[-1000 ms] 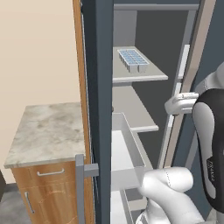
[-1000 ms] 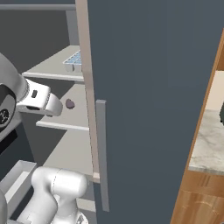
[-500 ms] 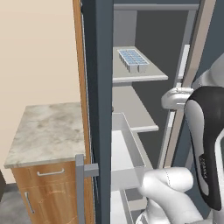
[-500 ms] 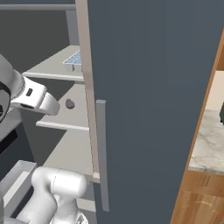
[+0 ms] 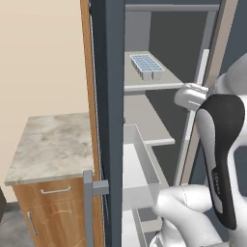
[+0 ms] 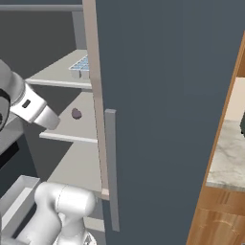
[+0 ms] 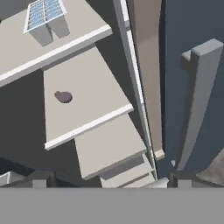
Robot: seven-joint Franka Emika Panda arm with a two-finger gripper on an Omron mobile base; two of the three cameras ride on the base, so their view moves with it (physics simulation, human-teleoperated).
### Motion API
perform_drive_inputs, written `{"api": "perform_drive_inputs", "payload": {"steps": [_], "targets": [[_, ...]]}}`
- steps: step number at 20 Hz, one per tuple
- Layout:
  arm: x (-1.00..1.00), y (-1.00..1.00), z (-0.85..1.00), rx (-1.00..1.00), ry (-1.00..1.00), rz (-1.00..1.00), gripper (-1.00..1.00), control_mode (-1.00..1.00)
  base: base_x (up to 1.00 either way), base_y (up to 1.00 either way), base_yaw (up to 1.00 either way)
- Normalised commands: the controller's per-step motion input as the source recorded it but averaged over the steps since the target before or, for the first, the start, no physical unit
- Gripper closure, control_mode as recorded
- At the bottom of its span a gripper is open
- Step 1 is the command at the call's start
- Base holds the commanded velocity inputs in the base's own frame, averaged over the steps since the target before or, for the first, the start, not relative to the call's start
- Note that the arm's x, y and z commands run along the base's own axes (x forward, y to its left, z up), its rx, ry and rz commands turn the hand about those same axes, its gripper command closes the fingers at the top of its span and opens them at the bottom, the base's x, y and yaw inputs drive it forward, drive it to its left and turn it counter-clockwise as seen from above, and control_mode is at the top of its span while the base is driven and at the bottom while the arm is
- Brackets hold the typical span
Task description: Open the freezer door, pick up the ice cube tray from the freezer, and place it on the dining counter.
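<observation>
On the upper shelf [image 7: 65, 41], at 11 o'clock in the hand view, the ice cube tray [image 7: 43, 13] is seen. It is judged light and stiff, best taken by its rim. The fingers of the gripper [image 7: 109, 180] are held wide apart, with nothing between them.

Upper grey shelf [image 5: 149, 84] in freezer: ice cube tray [image 5: 147, 66] on top, near front edge. Shelf below [image 7: 83, 100]: small dark purple lump [image 7: 64, 96]. Lower shelves bare.

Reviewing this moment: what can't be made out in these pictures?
- Ice cube tray: right base view, far part hidden by the door's edge.
- Small dark lump on the middle shelf: hand view, too small to identify.
- Gripper: hand view, fingertips cut off at the bottom.
- Handle: left base view, lower end out of frame.
</observation>
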Motion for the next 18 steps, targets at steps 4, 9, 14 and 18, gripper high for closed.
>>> {"api": "perform_drive_inputs", "payload": {"steps": [4,9,14,18], "targets": [[0.0,0.0,0.0,0.24,-0.16,-0.19,-1.0,-1.0,0.0,0.0,0.0],[0.0,0.0,0.03,0.21,-0.23,-0.21,-1.0,-1.0,0.0,0.0,0.0],[0.01,0.0,0.2,0.17,-0.22,-0.2,-1.0,-1.0,0.0,0.0,0.0],[0.05,0.0,0.36,0.18,-0.1,-0.15,-1.0,-1.0,0.0,0.0,0.0]]}}
